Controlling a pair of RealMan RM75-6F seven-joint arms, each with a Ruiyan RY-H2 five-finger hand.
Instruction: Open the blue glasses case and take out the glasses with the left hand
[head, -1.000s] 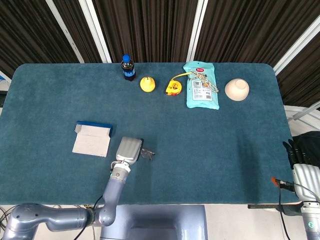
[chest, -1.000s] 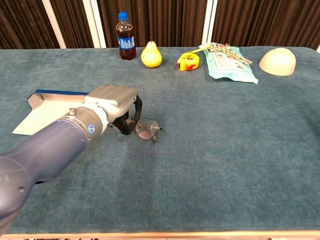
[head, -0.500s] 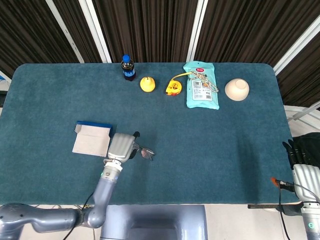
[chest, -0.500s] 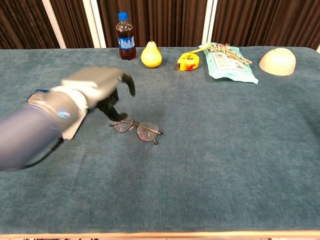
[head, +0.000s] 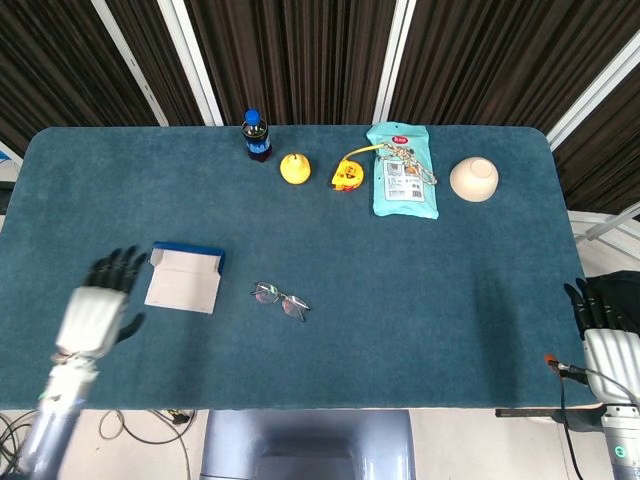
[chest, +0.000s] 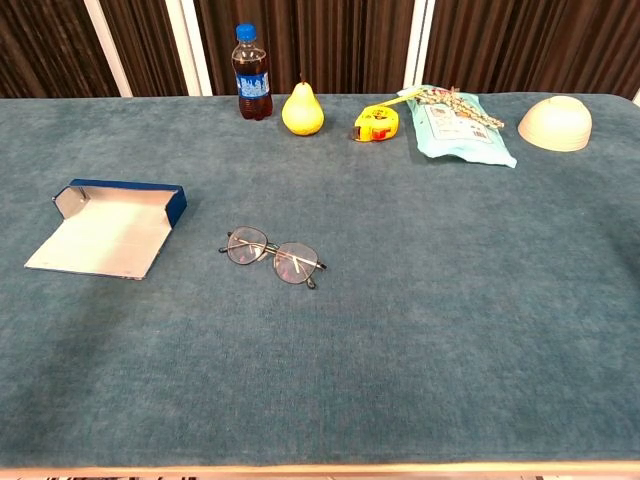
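The blue glasses case (head: 185, 277) (chest: 110, 225) lies open on the left of the table, its pale lid flap spread flat toward the front. The glasses (head: 280, 298) (chest: 272, 257) lie on the cloth just right of the case, apart from it. My left hand (head: 98, 308) hovers left of the case with its fingers spread and nothing in it; the chest view does not show it. My right hand (head: 606, 330) hangs off the table's right edge, dark fingers apart and empty.
Along the far edge stand a cola bottle (head: 256, 136), a yellow pear (head: 294, 168), a yellow tape measure (head: 348, 176), a light blue packet (head: 404, 171) and an upturned beige bowl (head: 474, 180). The teal table (head: 420, 300) spreads wide around the glasses.
My left hand let go of the glasses, which now lie on the cloth, and drew away leftward past the case. The right hand stayed still.
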